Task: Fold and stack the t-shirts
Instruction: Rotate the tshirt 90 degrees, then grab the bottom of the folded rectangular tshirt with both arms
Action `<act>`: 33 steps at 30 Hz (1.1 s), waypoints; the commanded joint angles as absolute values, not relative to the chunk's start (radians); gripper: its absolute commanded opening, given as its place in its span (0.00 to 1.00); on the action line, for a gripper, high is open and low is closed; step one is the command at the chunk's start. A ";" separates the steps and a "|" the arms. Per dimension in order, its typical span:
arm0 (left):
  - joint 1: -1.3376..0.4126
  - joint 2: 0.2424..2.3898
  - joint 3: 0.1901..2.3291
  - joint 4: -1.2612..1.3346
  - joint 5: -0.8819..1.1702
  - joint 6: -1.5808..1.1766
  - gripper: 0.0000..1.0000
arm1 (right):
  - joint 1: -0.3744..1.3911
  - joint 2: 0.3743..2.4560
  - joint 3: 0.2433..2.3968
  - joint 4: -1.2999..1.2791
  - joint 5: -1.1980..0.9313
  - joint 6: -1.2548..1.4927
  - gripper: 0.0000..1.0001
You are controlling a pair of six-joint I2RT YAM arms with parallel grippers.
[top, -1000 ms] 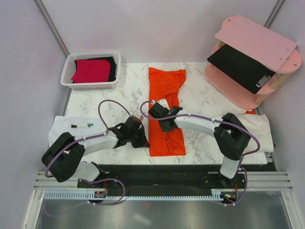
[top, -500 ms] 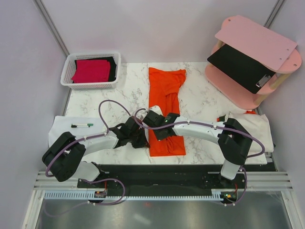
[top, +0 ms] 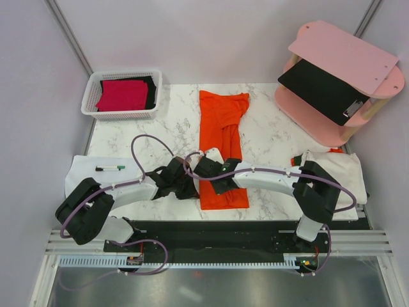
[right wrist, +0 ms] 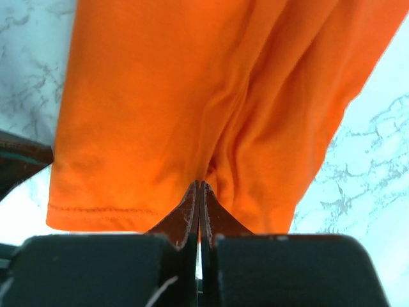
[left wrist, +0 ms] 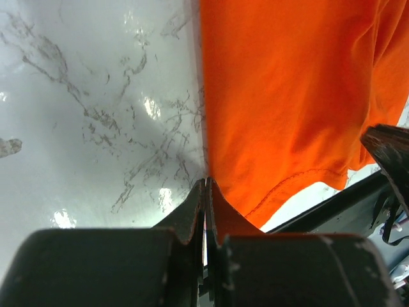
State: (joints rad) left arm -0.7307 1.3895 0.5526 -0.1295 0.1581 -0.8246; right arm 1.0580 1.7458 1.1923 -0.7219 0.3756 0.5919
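The orange shirt (top: 220,128) lies on the table (top: 268,134), folded lengthwise into a narrow strip running from far to near, creased along its middle, its far end rumpled and its stitched hem at the near end. A folded red shirt (top: 121,94) sits on a black shirt (top: 151,89) in the basket (top: 121,116), far left

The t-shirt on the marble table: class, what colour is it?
The t-shirt is plain bright orange; the top view shows it best.
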 commanded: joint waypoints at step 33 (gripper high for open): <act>-0.799 1.327 0.423 -0.035 0.187 -0.922 0.68 | 0.854 0.819 0.288 -0.267 0.192 1.115 0.55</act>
State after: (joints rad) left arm -0.7773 1.2778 0.4419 0.0113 0.1944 -0.8894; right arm 0.8581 0.8043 0.3077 -0.4202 0.2523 1.0821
